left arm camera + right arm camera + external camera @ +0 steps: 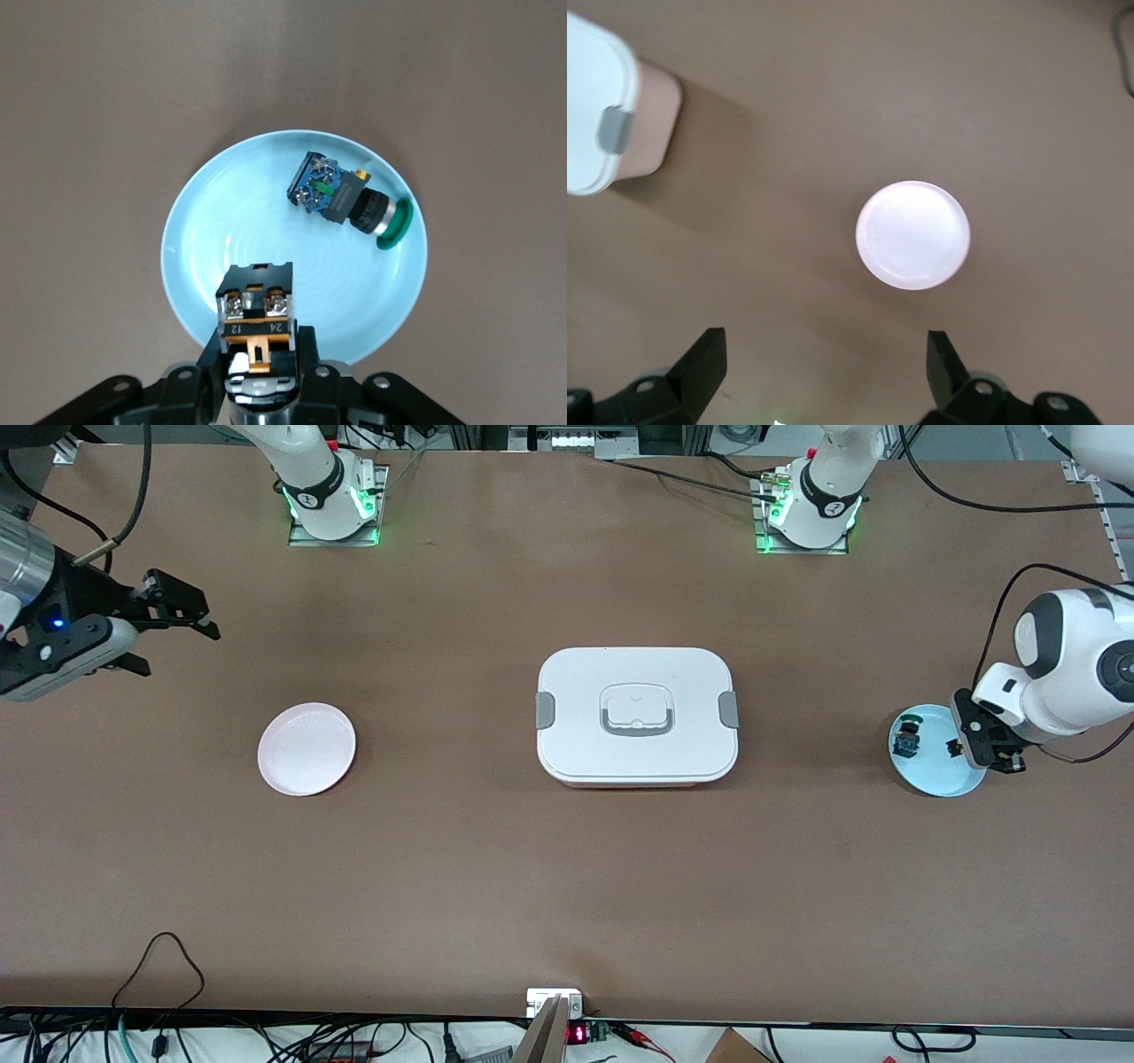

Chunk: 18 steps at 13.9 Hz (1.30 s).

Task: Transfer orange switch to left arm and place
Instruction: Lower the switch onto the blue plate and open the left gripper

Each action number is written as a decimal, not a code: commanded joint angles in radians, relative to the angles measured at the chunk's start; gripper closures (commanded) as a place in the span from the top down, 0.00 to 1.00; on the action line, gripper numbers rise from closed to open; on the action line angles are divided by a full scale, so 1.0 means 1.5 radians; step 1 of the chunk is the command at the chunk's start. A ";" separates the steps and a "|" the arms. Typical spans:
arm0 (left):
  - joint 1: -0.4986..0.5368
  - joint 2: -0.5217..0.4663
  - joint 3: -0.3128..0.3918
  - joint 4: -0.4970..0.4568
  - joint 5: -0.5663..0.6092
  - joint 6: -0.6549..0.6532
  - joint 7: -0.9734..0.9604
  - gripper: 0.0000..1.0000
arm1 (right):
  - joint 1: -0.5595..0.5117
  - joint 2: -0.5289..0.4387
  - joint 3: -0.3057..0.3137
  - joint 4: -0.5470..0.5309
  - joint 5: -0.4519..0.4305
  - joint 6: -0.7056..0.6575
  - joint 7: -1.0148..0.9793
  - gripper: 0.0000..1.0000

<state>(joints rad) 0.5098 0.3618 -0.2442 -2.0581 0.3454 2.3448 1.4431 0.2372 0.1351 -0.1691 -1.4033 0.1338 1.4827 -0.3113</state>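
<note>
1. Right gripper (182, 622): up in the air over bare worktop (496, 868) at the right arm's end, fingers spread wide, nothing in them. This arm waits. Its wrist view looks down on the pink plate (912, 235), which sits empty, with a corner of the box (594, 115) at the frame edge.
2. Box (636, 716): mid-worktop, lid on, directly between the two plates. A straight carry from one plate to the other would cross it, so I'd expect the hand-off path to go around or over it.
3. Blue plate (930, 775): at the left arm's end. Holds one part: the blue-and-green switch (345, 197).
4. Left gripper (255, 376): up in the air over the blue plate, right at the orange switch. Key relation: the switch's cap end lies between the fingers and its terminal block points straight out away from the gripper, so the long axis is in line with the gripper's reach. Fingers narrow, flanking the cap end; they're clamped on it.
5. Left arm is clearly the nearer one to the switch, so pickup is its job; lift already done.
</note>
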 commanded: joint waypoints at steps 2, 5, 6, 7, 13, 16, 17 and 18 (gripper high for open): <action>0.019 0.039 -0.008 0.006 0.052 0.027 0.024 0.29 | 0.023 0.002 -0.002 -0.024 -0.064 0.056 0.110 1.00; 0.044 0.065 -0.008 0.006 0.057 0.047 0.025 0.29 | 0.020 0.010 -0.004 -0.018 -0.070 0.076 0.108 1.00; 0.048 0.073 -0.008 0.003 0.056 0.063 0.032 0.29 | 0.023 0.008 -0.003 -0.018 -0.076 0.073 0.108 1.00; 0.049 0.081 -0.008 0.002 0.056 0.072 0.034 0.29 | 0.022 0.007 -0.003 -0.022 -0.077 0.069 0.107 1.00; 0.063 0.083 -0.010 -0.003 0.056 0.084 0.057 0.99 | 0.018 -0.073 -0.007 -0.143 -0.094 0.078 0.100 1.00; 0.063 0.067 -0.016 -0.003 0.056 0.075 0.124 1.00 | 0.007 -0.078 0.006 -0.153 -0.108 0.084 0.087 1.00; 0.063 0.055 -0.019 -0.001 0.055 0.064 0.136 1.00 | -0.023 -0.078 0.027 -0.153 -0.108 0.084 0.072 1.00; 0.063 0.039 -0.024 0.005 0.053 0.029 0.136 1.00 | -0.051 -0.077 0.050 -0.153 -0.107 0.087 0.057 1.00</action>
<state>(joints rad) 0.5873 0.4798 -0.2549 -2.0527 0.4014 2.4573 1.6136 0.2351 0.0447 -0.1562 -1.6006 -0.0123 1.5929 -0.1835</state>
